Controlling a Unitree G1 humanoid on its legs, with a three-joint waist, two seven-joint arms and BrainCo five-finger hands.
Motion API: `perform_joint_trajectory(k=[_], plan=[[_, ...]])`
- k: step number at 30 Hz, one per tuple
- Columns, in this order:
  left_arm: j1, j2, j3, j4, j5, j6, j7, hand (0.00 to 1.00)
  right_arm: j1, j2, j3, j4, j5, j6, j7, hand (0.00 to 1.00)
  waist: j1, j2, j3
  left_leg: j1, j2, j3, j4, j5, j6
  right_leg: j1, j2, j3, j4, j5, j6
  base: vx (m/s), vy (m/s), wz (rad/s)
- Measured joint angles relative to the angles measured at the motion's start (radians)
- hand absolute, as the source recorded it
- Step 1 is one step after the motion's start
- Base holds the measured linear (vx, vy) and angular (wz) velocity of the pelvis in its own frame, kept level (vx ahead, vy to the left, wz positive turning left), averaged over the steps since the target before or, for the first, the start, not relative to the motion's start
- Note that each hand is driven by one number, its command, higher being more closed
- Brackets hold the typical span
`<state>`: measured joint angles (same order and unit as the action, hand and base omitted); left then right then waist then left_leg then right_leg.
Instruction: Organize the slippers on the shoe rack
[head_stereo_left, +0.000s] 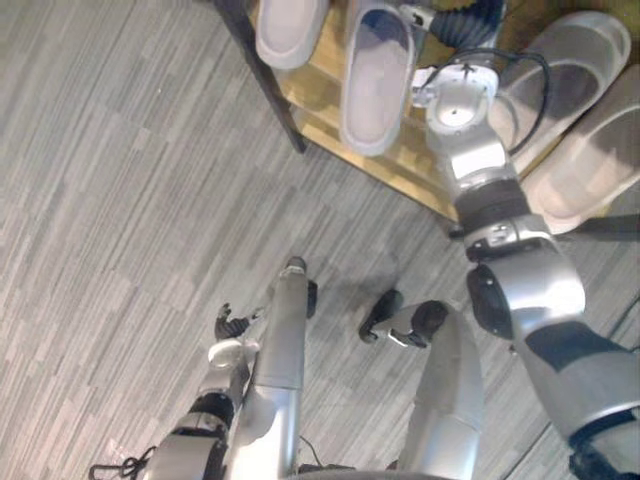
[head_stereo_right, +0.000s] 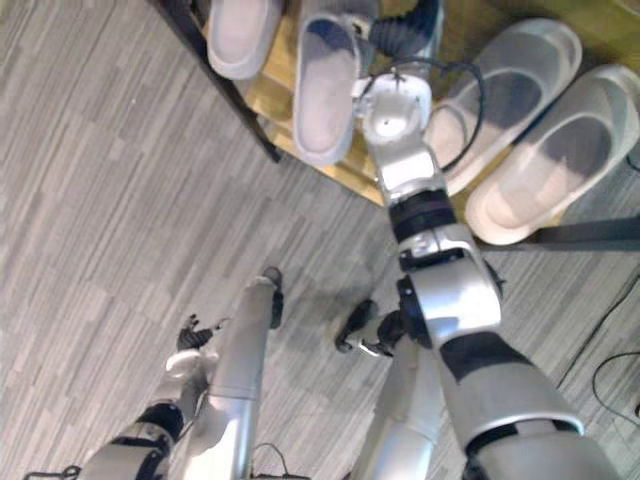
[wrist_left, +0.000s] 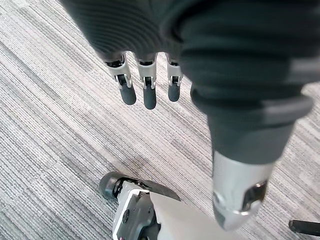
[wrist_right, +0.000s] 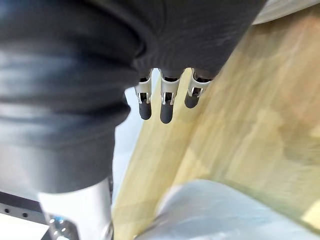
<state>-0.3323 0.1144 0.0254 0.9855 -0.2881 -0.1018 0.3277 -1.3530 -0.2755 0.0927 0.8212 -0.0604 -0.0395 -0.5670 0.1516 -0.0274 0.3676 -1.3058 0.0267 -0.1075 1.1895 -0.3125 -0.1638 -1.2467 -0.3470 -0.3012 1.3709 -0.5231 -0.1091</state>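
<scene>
Several pale grey slippers lie heel-out on the wooden shelf (head_stereo_left: 318, 108) of the shoe rack. Two narrow ones (head_stereo_left: 290, 30) (head_stereo_left: 375, 80) are on the left and two wider ones (head_stereo_left: 565, 70) (head_stereo_left: 595, 160) on the right. My right arm reaches up between the two pairs. My right hand (head_stereo_right: 405, 35) hovers over the shelf, its fingers (wrist_right: 165, 107) straight and holding nothing. The right wrist view has the wooden board (wrist_right: 240, 115) under it and one slipper (wrist_right: 225, 210) close by. My left hand (head_stereo_left: 232, 322) hangs low over the floor, fingers (wrist_left: 149, 92) straight and empty.
The rack's dark frame leg (head_stereo_left: 270, 90) stands on the grey striped carpet (head_stereo_left: 120, 200) at the shelf's left end. Another dark bar (head_stereo_left: 600, 228) runs below the right slippers. Open carpet lies to the left of the rack.
</scene>
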Motion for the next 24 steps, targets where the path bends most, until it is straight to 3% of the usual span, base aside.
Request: perform_joint_trajectory(k=[7, 10, 16, 24], plan=[[0.017, 0.000, 0.021, -0.021, -0.029, 0.000, -0.011, 0.00, 0.017, 0.039, -0.012, -0.028, 0.035, -0.001, 0.011, 0.00, -0.001, -0.004, -0.024, 0.033, 0.016, 0.019, -0.029, 0.003, 0.006, 0.030, 0.008, 0.000, -0.030, -0.002, 0.018, 0.00, 0.052, -0.03], [0.031, -0.002, 0.025, -0.039, -0.029, 0.000, -0.026, 0.00, 0.052, 0.049, -0.012, -0.077, 0.071, -0.004, 0.028, 0.00, -0.003, -0.004, -0.032, 0.036, 0.016, 0.020, -0.031, 0.003, 0.006, 0.033, 0.008, 0.000, -0.032, 0.006, 0.007, 0.01, 0.045, 0.01], [0.034, -0.001, 0.042, -0.045, -0.035, 0.000, -0.029, 0.00, 0.215, 0.113, -0.013, -0.240, 0.179, -0.034, 0.046, 0.00, -0.014, -0.004, -0.033, 0.092, 0.027, 0.032, -0.054, 0.003, 0.007, 0.086, 0.016, 0.000, -0.056, -0.001, 0.023, 0.00, 0.043, -0.04], [0.039, -0.005, 0.101, -0.055, -0.047, 0.008, -0.051, 0.00, 0.451, 0.216, -0.006, -0.421, 0.181, -0.055, 0.061, 0.00, -0.041, -0.004, -0.033, 0.104, 0.034, 0.039, -0.060, 0.000, 0.011, 0.097, 0.022, 0.002, -0.067, 0.007, 0.023, -0.01, 0.037, -0.02]])
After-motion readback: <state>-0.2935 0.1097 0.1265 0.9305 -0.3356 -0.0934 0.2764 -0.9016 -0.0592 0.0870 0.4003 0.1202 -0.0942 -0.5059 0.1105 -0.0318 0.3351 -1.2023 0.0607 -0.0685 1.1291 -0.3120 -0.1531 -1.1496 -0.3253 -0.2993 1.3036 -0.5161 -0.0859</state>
